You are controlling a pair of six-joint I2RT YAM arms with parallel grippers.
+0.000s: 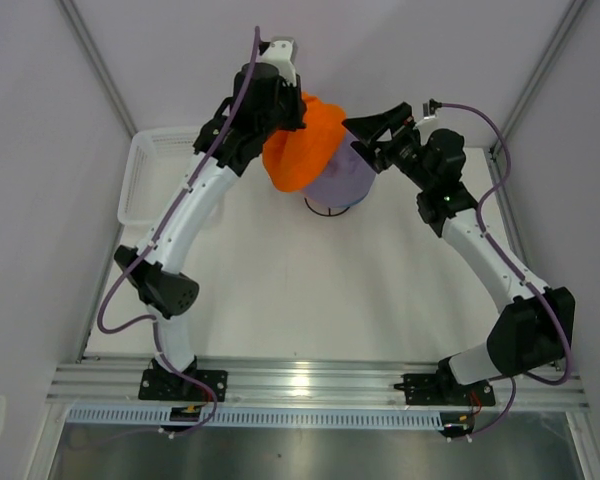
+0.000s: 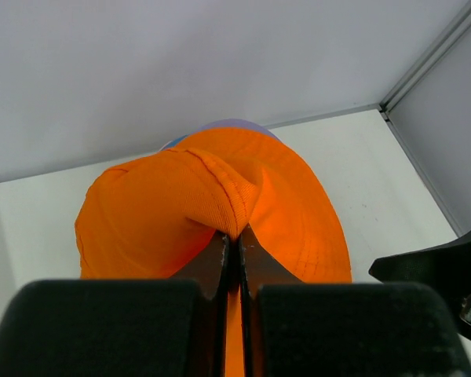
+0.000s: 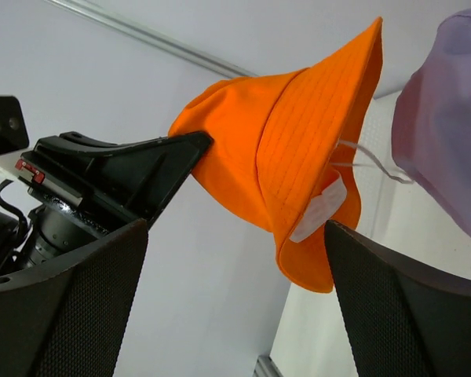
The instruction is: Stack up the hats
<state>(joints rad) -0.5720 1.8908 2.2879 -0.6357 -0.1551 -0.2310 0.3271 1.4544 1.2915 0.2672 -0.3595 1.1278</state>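
My left gripper (image 1: 302,112) is shut on the crown of the bright orange hat (image 1: 302,150) and holds it in the air at the back of the table, hanging over the lavender hat (image 1: 345,178). In the left wrist view the orange hat (image 2: 220,204) bunches between the fingers (image 2: 237,236), with a sliver of lavender and blue behind it. My right gripper (image 1: 365,140) is open and empty, just right of the orange hat; its view shows the orange hat (image 3: 298,157) and the lavender hat (image 3: 443,110). The pink hat is hidden.
A white mesh basket (image 1: 145,180) sits at the back left of the table. The black wire stand's base (image 1: 328,208) shows under the lavender hat. Grey enclosure walls close in on the left, right and back.
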